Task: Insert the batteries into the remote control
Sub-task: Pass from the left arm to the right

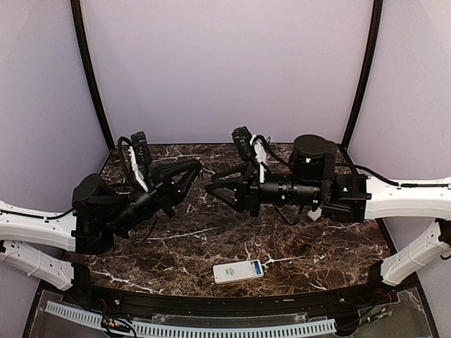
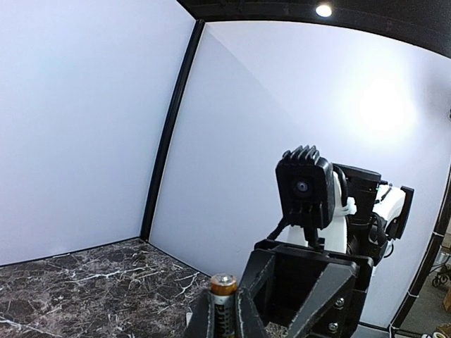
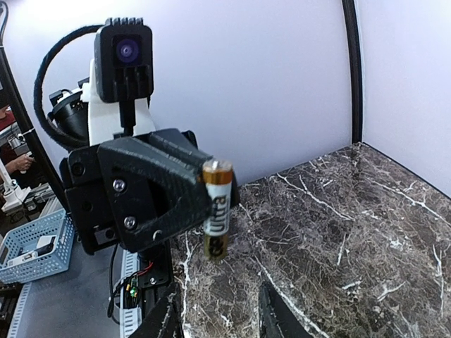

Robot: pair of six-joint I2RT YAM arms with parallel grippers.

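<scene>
A battery (image 3: 217,208) with a gold cap and a white "Ultra" label stands upright in the air, pinched by my left gripper (image 2: 224,301), which is shut on its upper half; the gold top (image 2: 224,284) and part of the label show in the left wrist view. My right gripper (image 3: 218,311) faces it from just below, jaws apart with nothing between them. In the top view the two grippers meet tip to tip above mid-table, the left gripper (image 1: 196,170) and the right gripper (image 1: 214,190). The white remote control (image 1: 238,271) lies flat near the front edge, back up, with a green mark and a blue patch at its right end.
The dark marble table (image 1: 211,239) is enclosed by pale walls with black corner posts (image 1: 91,77). A white cable duct (image 1: 190,328) runs along the front below the table edge. A blue basket (image 3: 35,246) sits off the table.
</scene>
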